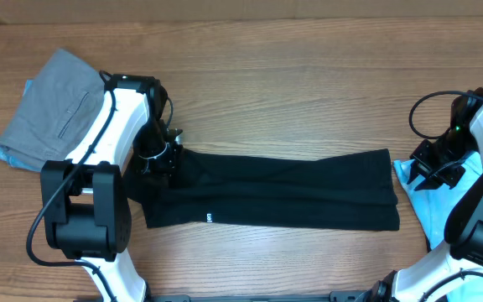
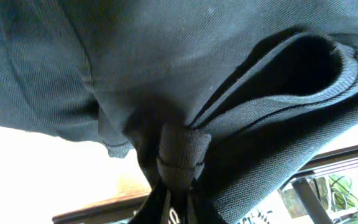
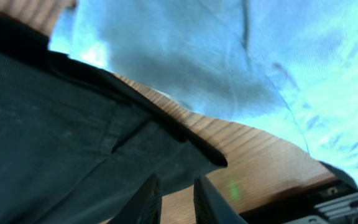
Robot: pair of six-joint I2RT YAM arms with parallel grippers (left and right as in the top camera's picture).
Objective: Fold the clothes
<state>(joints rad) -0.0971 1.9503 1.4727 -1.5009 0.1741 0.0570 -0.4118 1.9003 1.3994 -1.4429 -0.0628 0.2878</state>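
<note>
1. Black T-shirt (image 1: 283, 189) lies folded into a long horizontal band across the centre of the overhead frame, flat on the wooden table (image 1: 267, 75). A small white mark (image 1: 210, 220) shows near its lower edge, left of centre.
2. Left gripper (image 1: 159, 159) sits at the left end of the band. In the left wrist view its fingers (image 2: 160, 208), at bottom centre, are clamped on a bunched pleat of the black fabric (folded layers fan out toward the upper right of that frame).
3. Right gripper (image 1: 426, 168) sits at centre right of the overhead frame, just beside the right end of the band and over a light-blue garment (image 1: 422, 214).
4. In the right wrist view its fingers (image 3: 146, 199) stand slightly apart at the bottom edge. Bare wood shows in the narrow gap and nothing is held. Black fabric fills the left of that frame; light-blue fabric fills the upper right.
5. Grey garment (image 1: 57, 109) with a seamed pocket lies at upper left of the overhead frame, apart from the shirt. A light-blue cloth (image 1: 2, 157) shows beneath its lower-left corner.
</note>
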